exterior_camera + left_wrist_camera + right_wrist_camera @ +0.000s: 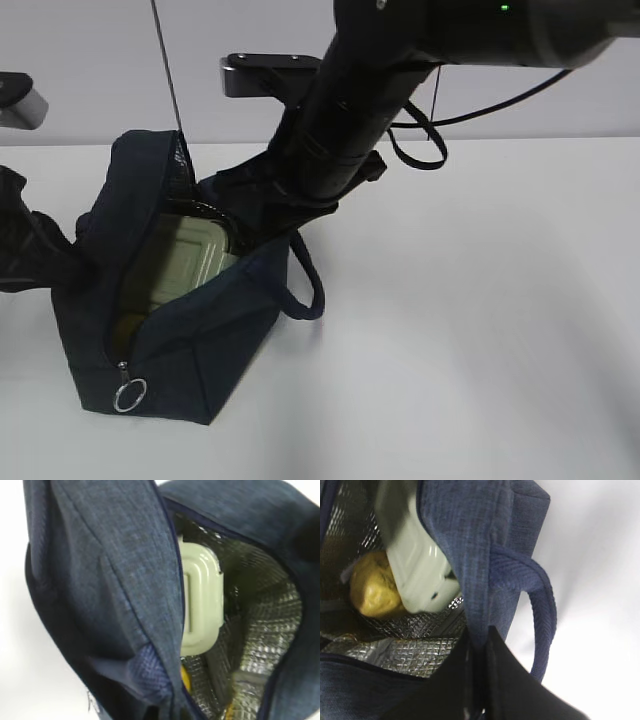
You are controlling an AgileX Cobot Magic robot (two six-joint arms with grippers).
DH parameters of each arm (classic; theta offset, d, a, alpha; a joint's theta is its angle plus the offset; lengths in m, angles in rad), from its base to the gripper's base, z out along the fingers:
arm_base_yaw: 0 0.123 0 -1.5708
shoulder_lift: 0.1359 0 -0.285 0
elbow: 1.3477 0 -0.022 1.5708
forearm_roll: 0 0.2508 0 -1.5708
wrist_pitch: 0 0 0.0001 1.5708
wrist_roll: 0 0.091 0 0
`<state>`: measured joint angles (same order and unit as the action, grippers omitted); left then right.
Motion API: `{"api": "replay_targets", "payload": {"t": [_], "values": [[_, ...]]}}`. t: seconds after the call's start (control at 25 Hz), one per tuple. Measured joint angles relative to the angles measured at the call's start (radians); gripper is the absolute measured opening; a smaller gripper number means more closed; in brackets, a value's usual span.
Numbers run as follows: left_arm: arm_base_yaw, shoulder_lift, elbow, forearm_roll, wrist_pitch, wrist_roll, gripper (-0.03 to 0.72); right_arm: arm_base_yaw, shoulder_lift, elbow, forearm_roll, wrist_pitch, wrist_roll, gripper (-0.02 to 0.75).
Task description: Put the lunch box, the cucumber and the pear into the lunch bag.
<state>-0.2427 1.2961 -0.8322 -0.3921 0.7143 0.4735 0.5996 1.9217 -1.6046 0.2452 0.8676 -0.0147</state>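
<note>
The navy lunch bag (175,340) stands open on the white table. The sage-green lunch box (190,258) lies inside it and also shows in the left wrist view (200,597) and the right wrist view (415,565). The yellow pear (372,592) lies under the box against the silver lining. The cucumber does not clearly show. My right gripper (481,647) is shut on the bag's right rim (470,555), beside the loop handle (542,610). My left gripper (72,262) holds the bag's left side; in its wrist view the bag's fabric (120,605) runs bunched into the jaws.
The zipper's metal ring pull (130,395) hangs at the bag's near end. A loop handle (308,285) droops on the bag's right side. The white table (480,330) stretches to the right and front.
</note>
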Motion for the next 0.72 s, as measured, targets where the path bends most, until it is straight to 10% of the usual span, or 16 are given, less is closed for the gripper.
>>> {"api": "replay_targets", "payload": {"t": [0.56, 0.72], "values": [[-0.128, 0.185, -0.169, -0.044, 0.041, -0.003, 0.004, -0.027, -0.242, 0.356, -0.056, -0.18, 0.042, 0.005], [-0.131, 0.168, -0.169, -0.054, 0.034, -0.003, 0.111, -0.027, -0.244, 0.36, -0.065, -0.209, 0.015, 0.103]]}}
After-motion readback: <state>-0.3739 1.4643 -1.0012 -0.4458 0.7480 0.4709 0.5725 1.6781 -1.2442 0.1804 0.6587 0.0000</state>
